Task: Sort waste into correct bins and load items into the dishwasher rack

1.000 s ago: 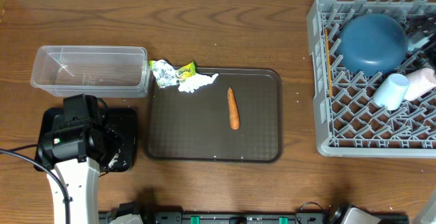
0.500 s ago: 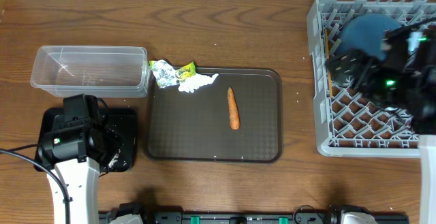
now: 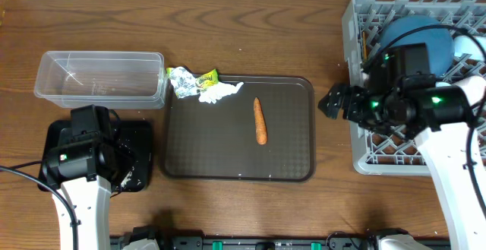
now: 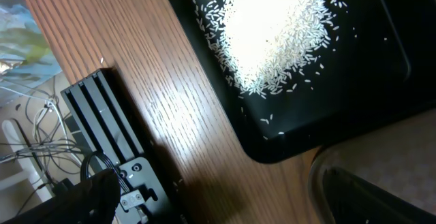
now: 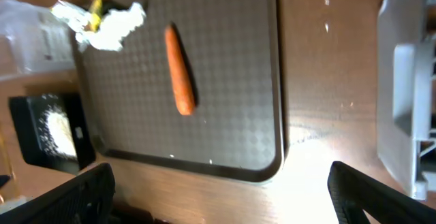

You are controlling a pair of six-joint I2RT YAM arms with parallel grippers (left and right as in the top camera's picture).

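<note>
Left claw (image 4: 228, 200) spread wide, empty, over rice (image 4: 272, 26) in black tray (image 4: 371, 74). Right claw (image 3: 332, 102) likewise spread, empty, between rack (image 3: 355, 68) and brown tray (image 3: 288, 155). Step judged: waste sorting. Carrot (image 3: 260, 121) lies mid-tray. Next: descend, straddle carrot crosswise. Right arm covers most rack contents; chopsticks not made out
</note>
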